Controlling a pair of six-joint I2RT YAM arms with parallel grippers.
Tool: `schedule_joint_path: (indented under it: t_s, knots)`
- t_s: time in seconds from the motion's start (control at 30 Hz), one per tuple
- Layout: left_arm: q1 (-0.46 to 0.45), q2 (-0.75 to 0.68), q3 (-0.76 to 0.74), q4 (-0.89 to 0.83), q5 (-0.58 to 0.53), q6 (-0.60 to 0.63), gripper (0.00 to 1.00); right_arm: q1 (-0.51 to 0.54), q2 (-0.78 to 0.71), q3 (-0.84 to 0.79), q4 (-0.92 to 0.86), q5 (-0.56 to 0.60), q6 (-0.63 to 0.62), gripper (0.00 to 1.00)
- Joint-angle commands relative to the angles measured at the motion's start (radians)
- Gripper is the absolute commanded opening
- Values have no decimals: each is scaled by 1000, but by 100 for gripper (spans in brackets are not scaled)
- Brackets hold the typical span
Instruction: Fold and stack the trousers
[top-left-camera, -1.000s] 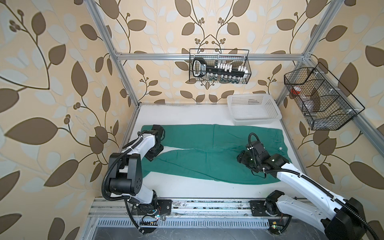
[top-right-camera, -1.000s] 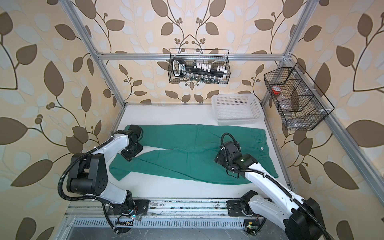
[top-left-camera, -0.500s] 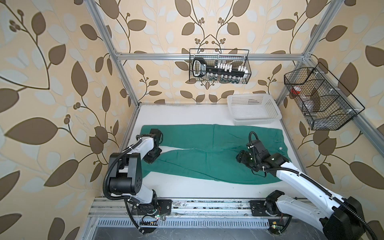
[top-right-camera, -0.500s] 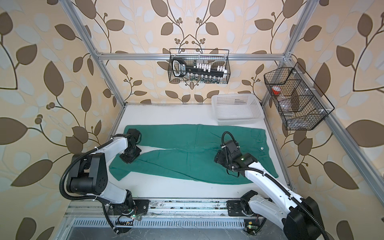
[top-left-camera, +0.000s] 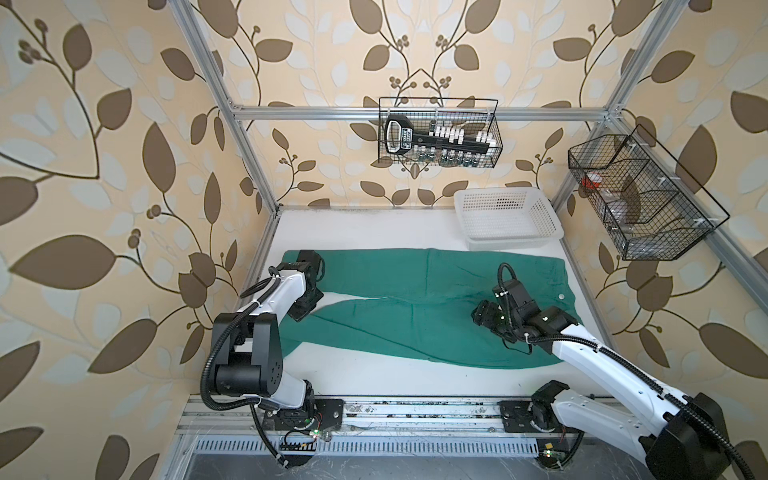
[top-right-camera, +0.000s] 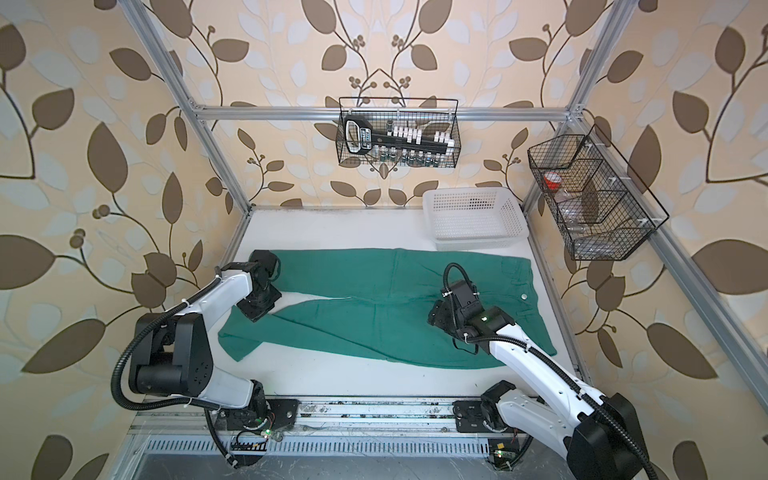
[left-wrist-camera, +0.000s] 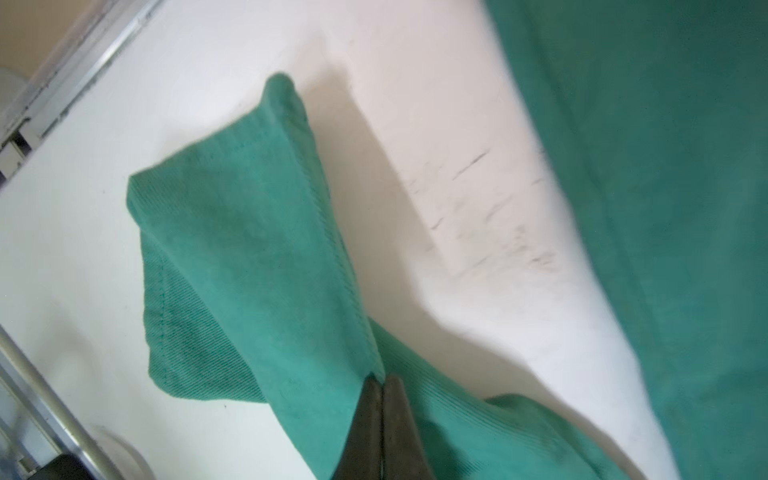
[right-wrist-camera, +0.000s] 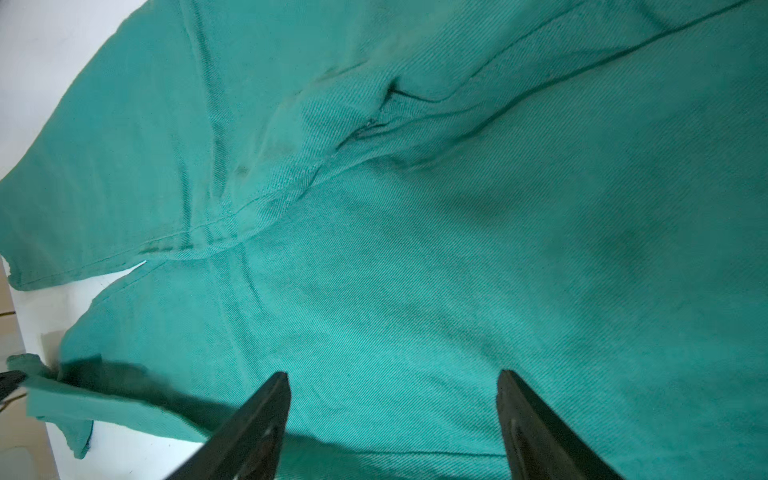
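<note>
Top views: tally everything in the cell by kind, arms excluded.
trousers: 1
white plastic basket: 1
black wire baskets: 2
Total: 4

Left wrist view: frame edge is cutting off the left gripper (left-wrist-camera: 381, 384) just behind its pressed-together tips; far leg of the trousers (left-wrist-camera: 665, 208) is smearing into blur. Both top views: left arm (top-left-camera: 277, 296) is covering those tips and the cloth at them; right arm (top-left-camera: 582, 353) is hiding cloth toward the table's (top-left-camera: 374, 374) front right corner. Contents of the right-hand wire basket (top-left-camera: 640, 199) are reading too small to identify.
</note>
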Motion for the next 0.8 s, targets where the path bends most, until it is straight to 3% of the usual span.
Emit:
schedule_joint_path:
  t_s: [0.0, 0.17, 0.37, 0.57, 0.77]
  knots:
    - [-27, -65, 121, -70, 17, 61, 0, -11, 1, -22, 17, -10, -4, 79]
    - [-168, -70, 237, -161, -33, 75, 0, -18, 6, -35, 33, -30, -2, 79]
    - [-175, -250, 66, -228, -129, 29, 0, -28, -2, -58, 38, -43, -9, 79]
    - [-122, -387, -180, -268, -190, -139, 0, -32, 0, -81, 55, -63, -12, 79]
    - [49, -401, -311, -207, -165, -228, 0, -33, -27, -108, 57, -70, -10, 79]
